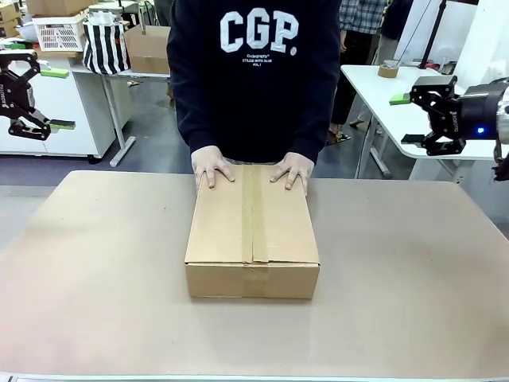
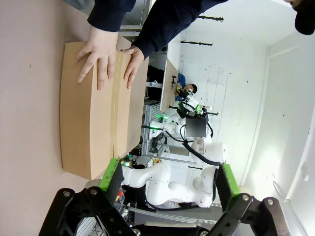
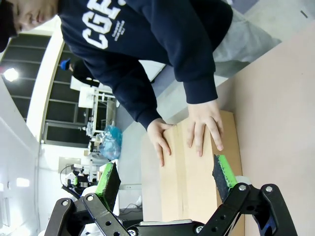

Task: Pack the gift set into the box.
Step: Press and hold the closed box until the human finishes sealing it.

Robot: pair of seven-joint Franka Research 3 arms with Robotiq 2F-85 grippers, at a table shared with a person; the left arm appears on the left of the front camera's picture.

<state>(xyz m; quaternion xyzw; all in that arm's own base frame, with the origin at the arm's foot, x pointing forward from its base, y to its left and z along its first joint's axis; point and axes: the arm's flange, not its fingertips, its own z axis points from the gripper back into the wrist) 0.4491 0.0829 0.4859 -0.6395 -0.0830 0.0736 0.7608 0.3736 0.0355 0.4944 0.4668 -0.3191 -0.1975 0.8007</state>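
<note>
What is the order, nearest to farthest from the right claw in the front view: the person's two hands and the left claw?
From the right claw:
1. The person's hand on the robot's right, on the box.
2. The person's other hand, further left.
3. The left claw, far left edge.

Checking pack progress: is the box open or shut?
Shut. The box has its top flaps lying flat, with tape along the centre seam and down the front.
</note>
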